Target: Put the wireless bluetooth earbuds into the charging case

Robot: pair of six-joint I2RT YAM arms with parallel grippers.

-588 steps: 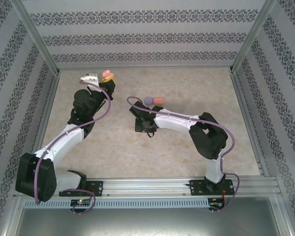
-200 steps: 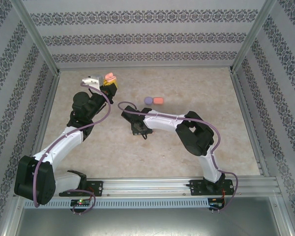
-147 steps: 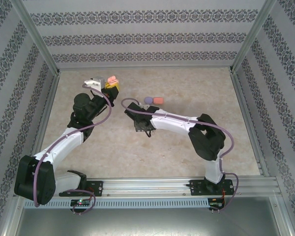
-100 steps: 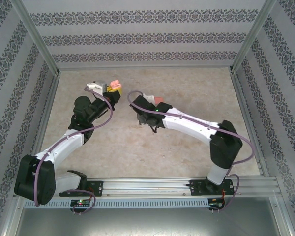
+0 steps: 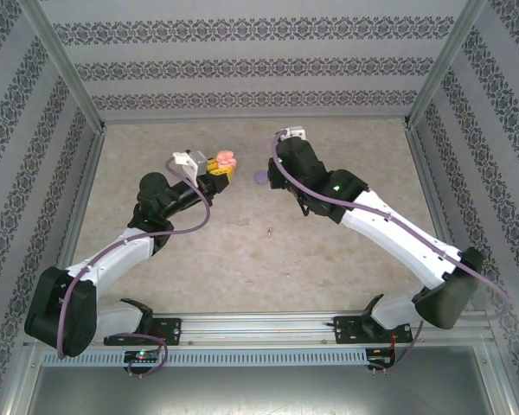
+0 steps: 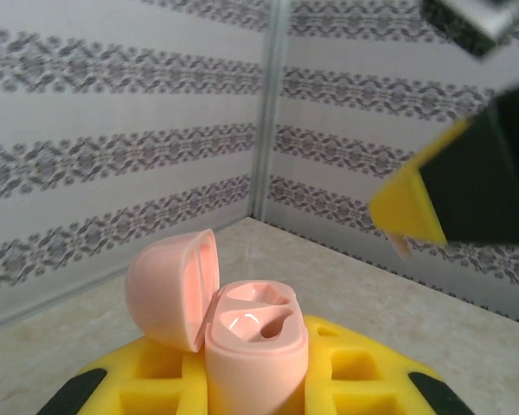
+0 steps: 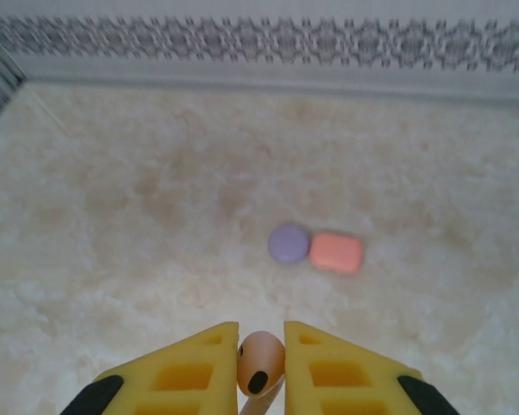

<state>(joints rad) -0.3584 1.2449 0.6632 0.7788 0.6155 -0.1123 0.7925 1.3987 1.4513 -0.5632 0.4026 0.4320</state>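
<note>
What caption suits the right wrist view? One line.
Right gripper pinches a salmon-orange earbud; purple case and coral case lie side by side beyond.

There are a salmon-orange earbud (image 7: pixel 260 361), pink case (image 6: pixel 246 341), purple case (image 7: pixel 288 243) and coral case (image 7: pixel 336 252).

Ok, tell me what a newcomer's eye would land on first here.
The open pale pink charging case, lid flipped back, stands clamped in the left gripper. Next, the small salmon-orange earbud pinched in the right gripper above the table. Beyond it, a purple case and a coral case lie side by side on the table.
</note>
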